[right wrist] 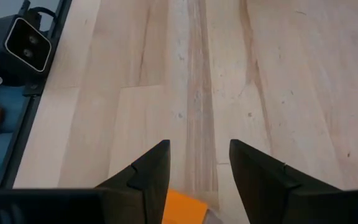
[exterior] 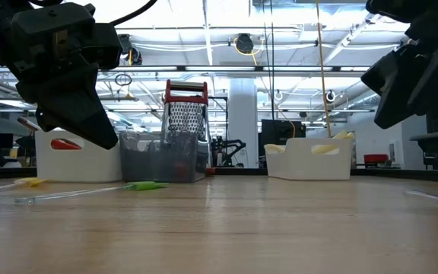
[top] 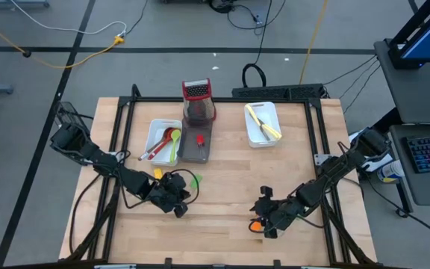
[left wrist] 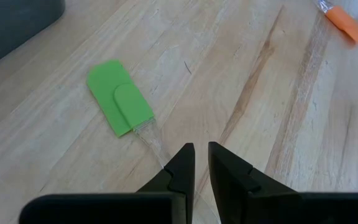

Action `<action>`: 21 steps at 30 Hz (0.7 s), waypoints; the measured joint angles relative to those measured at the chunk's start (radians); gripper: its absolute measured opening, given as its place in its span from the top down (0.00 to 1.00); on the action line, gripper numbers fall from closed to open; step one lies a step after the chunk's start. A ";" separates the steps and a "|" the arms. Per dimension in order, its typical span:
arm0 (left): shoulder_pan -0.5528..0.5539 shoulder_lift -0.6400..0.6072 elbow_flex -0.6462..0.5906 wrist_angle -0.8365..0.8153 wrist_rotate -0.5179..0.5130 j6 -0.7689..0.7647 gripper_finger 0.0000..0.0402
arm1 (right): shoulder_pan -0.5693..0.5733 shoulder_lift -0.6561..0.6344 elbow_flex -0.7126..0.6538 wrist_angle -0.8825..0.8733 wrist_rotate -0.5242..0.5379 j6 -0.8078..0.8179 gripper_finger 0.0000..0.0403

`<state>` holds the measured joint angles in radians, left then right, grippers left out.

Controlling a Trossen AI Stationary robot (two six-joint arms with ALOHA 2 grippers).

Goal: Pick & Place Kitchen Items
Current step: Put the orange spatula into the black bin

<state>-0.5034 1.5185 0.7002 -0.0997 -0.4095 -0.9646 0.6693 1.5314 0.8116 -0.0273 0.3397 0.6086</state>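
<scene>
Fingers of the left gripper [left wrist: 196, 163] nearly closed above the green spatula's [left wrist: 119, 98] clear handle, on the wooden table [top: 222, 187]. Right gripper [right wrist: 199, 163] open over the orange spatula [right wrist: 184, 208] near the front edge. Trays and grater [top: 198, 101] stand behind.

grater [top: 198, 100] between two trays [top: 262, 124]

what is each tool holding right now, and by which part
Left tool holds nothing, nearly closed above the green spatula. Right tool is open above the orange spatula, not gripping.
</scene>
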 joint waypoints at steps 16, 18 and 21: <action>0.000 0.000 0.000 0.000 0.000 0.000 0.88 | 0.020 0.000 0.000 0.001 -0.004 -0.050 0.60; 0.000 0.000 0.000 0.000 0.000 0.000 0.88 | 0.020 0.000 0.000 0.001 -0.007 -0.051 0.60; 0.000 0.000 0.000 0.000 0.000 0.000 0.88 | 0.019 0.000 0.000 0.000 -0.031 -0.105 0.60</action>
<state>-0.5037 1.5185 0.7002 -0.0994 -0.4095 -0.9646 0.6888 1.5314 0.8116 -0.0269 0.3085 0.5032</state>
